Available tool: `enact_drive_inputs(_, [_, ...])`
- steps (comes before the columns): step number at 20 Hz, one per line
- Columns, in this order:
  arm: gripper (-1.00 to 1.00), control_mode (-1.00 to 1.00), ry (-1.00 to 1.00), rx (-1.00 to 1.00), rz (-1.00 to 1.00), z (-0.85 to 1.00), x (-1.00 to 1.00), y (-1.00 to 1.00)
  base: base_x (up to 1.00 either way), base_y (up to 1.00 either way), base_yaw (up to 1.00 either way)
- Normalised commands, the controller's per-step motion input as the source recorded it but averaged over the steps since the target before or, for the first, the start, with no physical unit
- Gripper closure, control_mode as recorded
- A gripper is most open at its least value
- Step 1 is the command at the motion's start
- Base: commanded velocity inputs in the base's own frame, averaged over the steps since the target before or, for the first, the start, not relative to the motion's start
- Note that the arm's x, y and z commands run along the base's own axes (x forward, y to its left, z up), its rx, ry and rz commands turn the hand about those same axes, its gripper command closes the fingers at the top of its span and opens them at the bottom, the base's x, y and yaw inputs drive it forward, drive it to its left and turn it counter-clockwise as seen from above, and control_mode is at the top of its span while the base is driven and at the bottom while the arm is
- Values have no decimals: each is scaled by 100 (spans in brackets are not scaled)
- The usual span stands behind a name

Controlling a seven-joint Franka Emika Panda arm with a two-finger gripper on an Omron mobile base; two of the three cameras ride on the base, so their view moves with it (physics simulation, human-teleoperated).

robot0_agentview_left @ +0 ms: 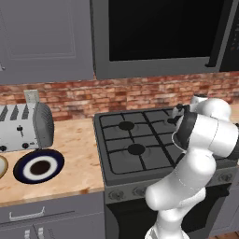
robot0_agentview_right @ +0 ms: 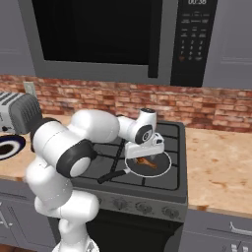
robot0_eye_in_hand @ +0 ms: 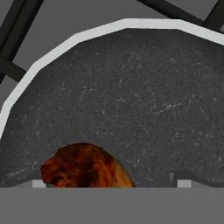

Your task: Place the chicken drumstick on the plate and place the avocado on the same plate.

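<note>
Chicken drumstick (robot0_eye_in_hand: 85, 166) directly under the tool (robot0_agentview_right: 146, 156), lying in a dark frying pan (robot0_eye_in_hand: 131, 100) with a pale rim, on the gas stove (robot0_agentview_left: 135, 144). Reddish-brown and lumpy, seen in the hand view at the lower left of the pan's floor, between the two fingertips (robot0_eye_in_hand: 183, 180) and closer to the left one. Tool spread wide, pinching nothing, hovering low over the pan; contact with the meat cannot be told. From the right base view, drumstick a small brown shape (robot0_agentview_right: 146, 163) just below the tool inside the pan's rim, with the pan's dark handle (robot0_agentview_right: 112, 176) running off toward the stove's front and toward the arm's base.

Plate (robot0_agentview_left: 39, 167), navy with a white ring and dark brown centre, well apart from the tool, off on the far side of the stove on the wooden desk (robot0_agentview_left: 79, 154). Nothing visible on the plate. Silver toaster (robot0_agentview_left: 23, 126) just behind the plate, against the brick wall (robot0_agentview_left: 126, 93). Edge of a cream, tan-rimmed bowl (robot0_agentview_left: 2, 166) beside the plate at the frame's border. Microwave (robot0_agentview_right: 103, 34) with its dark door above and behind the tool, keypad (robot0_agentview_right: 193, 37) at its side. More of the desk (robot0_agentview_right: 221, 162) on the tool's other side, past the stove.
</note>
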Motion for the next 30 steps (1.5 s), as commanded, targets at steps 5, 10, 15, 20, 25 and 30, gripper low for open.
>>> enact_drive_inputs(5, [-100, -100, 4, 3, 7, -30, 0, 0, 0, 0, 0])
enact_drive_inputs(10, [100, -100, 3, 6, 7, -23, 0, 2, 0, 0, 0])
enact_drive_inputs(15, [100, -100, -1, -2, 0, 18, -12, 12, 0, 0, 0])
enact_drive_inputs(20, [100, -100, -16, 4, -23, 28, -82, 68, 0, 0, 0])
enact_drive_inputs(25, [100, -100, -33, 2, -34, 43, -89, 64, 0, 0, 0])
enact_drive_inputs(30, [100, -100, -9, -3, -50, 67, -21, 82, 0, 0, 0])
